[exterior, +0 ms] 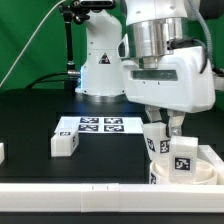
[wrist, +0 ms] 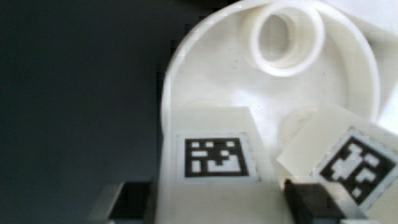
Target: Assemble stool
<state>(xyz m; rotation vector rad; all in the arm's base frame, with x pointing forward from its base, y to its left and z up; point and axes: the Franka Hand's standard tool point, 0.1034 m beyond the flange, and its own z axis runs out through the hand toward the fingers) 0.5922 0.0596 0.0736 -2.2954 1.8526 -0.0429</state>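
Note:
The stool's round white seat [exterior: 208, 166] lies at the exterior view's lower right, and its empty leg hole [wrist: 285, 40] shows in the wrist view. A white tagged leg [exterior: 155, 139] [wrist: 217, 150] stands upright on the seat. My gripper [exterior: 163, 121] [wrist: 222, 203] comes down from above and is shut on it, one dark finger [wrist: 128, 205] on each side. A second tagged leg [exterior: 184, 160] [wrist: 352, 162] stands on the seat right beside the held one. A third leg [exterior: 65, 143] lies loose on the black table.
The marker board [exterior: 100, 125] lies flat mid-table, behind the loose leg. A long white rail [exterior: 70, 190] runs along the front edge. The arm's white base [exterior: 100, 70] stands at the back. A small white piece [exterior: 2, 152] shows at the exterior view's left edge.

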